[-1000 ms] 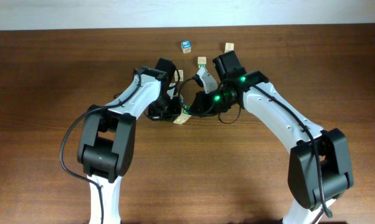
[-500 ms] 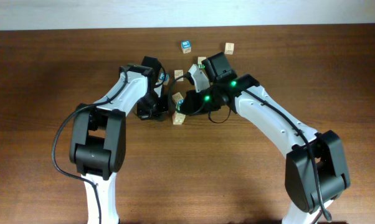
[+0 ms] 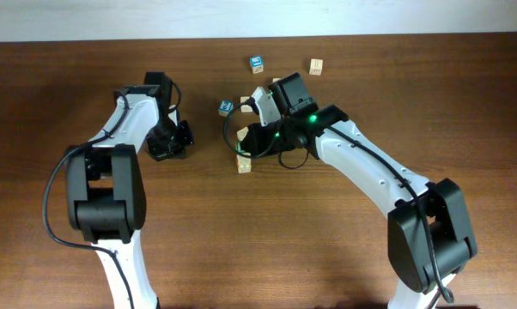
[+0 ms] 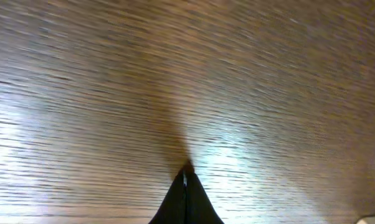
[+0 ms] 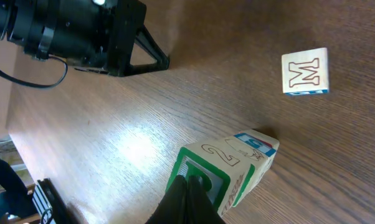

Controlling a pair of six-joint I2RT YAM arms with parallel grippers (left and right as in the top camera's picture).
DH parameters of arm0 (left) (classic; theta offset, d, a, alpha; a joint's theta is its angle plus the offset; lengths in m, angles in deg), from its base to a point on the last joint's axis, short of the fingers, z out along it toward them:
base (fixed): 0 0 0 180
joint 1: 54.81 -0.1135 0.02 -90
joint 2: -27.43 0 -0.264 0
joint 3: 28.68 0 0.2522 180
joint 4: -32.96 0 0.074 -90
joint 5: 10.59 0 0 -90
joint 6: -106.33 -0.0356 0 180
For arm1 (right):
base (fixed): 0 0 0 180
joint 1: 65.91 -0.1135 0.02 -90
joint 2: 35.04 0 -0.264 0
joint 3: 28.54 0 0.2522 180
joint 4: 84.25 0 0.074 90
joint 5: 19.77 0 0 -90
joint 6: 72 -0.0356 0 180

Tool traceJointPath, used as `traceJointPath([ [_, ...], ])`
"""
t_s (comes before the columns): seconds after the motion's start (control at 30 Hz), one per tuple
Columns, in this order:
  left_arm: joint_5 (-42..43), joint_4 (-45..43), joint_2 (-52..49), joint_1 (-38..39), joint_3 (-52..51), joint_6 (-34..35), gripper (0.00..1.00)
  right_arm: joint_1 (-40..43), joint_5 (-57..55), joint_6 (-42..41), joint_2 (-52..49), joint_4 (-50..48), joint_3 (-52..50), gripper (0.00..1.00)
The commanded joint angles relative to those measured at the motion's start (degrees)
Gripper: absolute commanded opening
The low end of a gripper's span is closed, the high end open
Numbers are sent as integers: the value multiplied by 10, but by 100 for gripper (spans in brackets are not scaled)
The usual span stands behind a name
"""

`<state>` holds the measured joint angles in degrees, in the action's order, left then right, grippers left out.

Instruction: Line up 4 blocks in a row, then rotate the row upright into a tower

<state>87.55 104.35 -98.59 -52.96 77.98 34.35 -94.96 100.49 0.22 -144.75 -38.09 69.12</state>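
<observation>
Our right gripper (image 5: 187,182) (pinched shut) sits against the pale wooden "2" cube (image 5: 231,163). If tips slip, we shove, not rotate.

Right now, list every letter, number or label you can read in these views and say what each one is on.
"M": outline letter on the far cube, right wrist view.
"2": outline numeral on the near cube, same view.
Blue print on the near cube's other face: too slanted to read.
Overhead view: cube prints too small to read.
Left wrist view: no text.
</observation>
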Motion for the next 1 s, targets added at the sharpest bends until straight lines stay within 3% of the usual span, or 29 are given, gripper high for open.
traceJointPath([
  [0.0,-35,-3,-4,-8,-2,6,0,-8,-40,3,-32,11,-14,5],
  [0.1,-35,-3,-4,-8,-2,6,0,-9,-37,3,-32,10,-7,14],
  [0.87,-65,-1,-4,-8,-2,6,0,-25,-5,24,-30,80,116,29],
  [0.97,-71,6,13,-8,24,6,0,-24,-31,54,-17,130,198,45],
])
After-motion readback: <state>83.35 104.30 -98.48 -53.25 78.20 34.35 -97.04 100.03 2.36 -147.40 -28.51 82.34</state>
